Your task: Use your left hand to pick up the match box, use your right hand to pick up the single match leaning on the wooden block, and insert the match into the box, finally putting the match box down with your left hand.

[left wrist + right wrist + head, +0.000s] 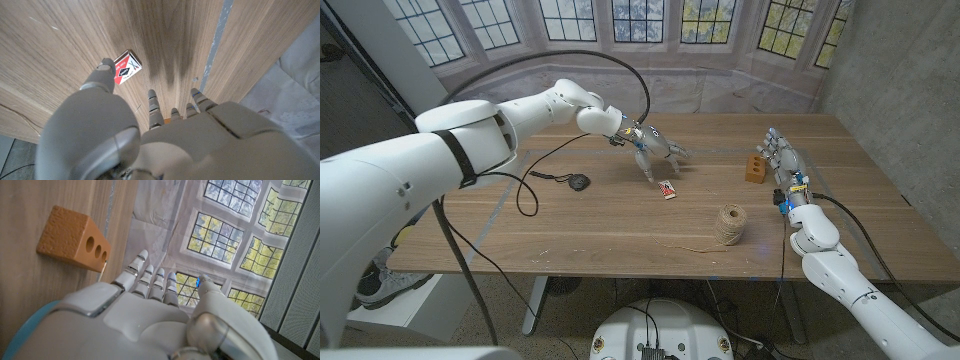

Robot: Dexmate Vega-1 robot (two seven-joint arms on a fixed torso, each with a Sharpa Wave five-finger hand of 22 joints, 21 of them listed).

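Note:
A small red and white match box (667,189) lies flat near the table's middle. My left hand (655,152) hovers just behind and above it, fingers spread and pointing down, holding nothing. The left wrist view shows the match box (126,67) beyond my thumb, untouched. A wooden block (755,167) with holes stands at the right. My right hand (783,160) stands beside it, fingers straight and apart, empty. In the right wrist view the block (70,238) is close to my fingers (150,282), and a thin match (103,270) leans on its side.
A ball of twine (728,224) sits at the front, with a loose strand trailing left. A small black puck (578,182) on a cable lies left of the middle. The table's right edge (880,160) is near my right hand.

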